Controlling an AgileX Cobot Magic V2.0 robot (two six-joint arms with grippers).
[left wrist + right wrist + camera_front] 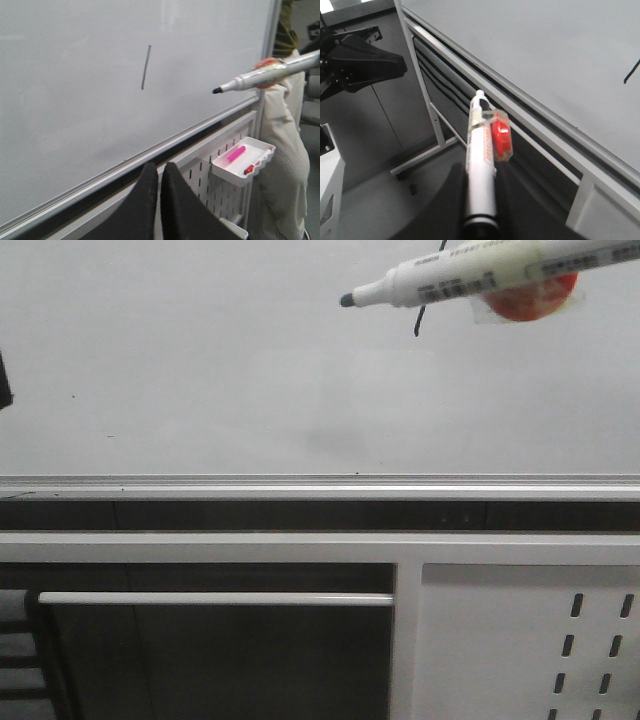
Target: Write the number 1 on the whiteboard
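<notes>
The whiteboard point(200, 370) fills the upper front view. The number 1 point(145, 67) is a thin, slightly slanted black stroke on it; the front view shows only its lower end point(417, 322) below the marker, and the right wrist view shows a short piece point(631, 71). My right gripper point(480, 172) is shut on a white marker point(481, 150) with a red piece point(501, 140) taped to it. The marker point(470, 278) lies nearly level, with its black tip point(216, 90) off the board beside the stroke. My left gripper point(159, 167) is shut and empty, low by the rail.
A silver rail point(320, 485) runs along the board's lower edge. Below it are a white slotted panel point(530, 640) and a white bar point(215, 598). A small white tray point(243, 160) holding pink and red items hangs on the panel. A person in beige point(285, 150) stands beside it.
</notes>
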